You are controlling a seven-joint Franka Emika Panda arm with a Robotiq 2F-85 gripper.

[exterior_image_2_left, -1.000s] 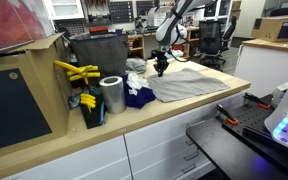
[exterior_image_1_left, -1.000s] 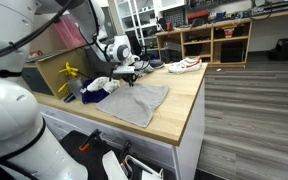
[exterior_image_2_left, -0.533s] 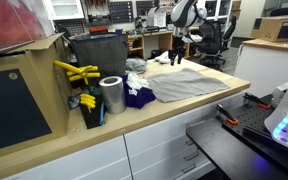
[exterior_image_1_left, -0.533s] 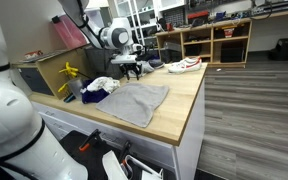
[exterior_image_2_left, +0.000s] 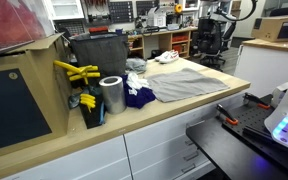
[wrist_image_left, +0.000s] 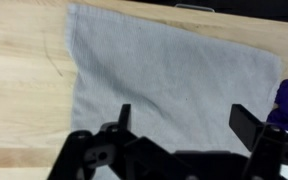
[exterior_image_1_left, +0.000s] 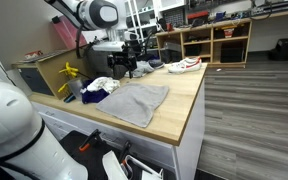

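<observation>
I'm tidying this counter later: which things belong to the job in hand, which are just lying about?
Job in hand: grey towel, open hand above it.
Lying about: blue garment, white shoe, yellow tools, silver roll, black bin.

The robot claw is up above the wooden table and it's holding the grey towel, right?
Not holding it. In the wrist view the gripper is open and empty, up above the wooden table, and the grey towel lies spread flat on the wood below it.
</observation>
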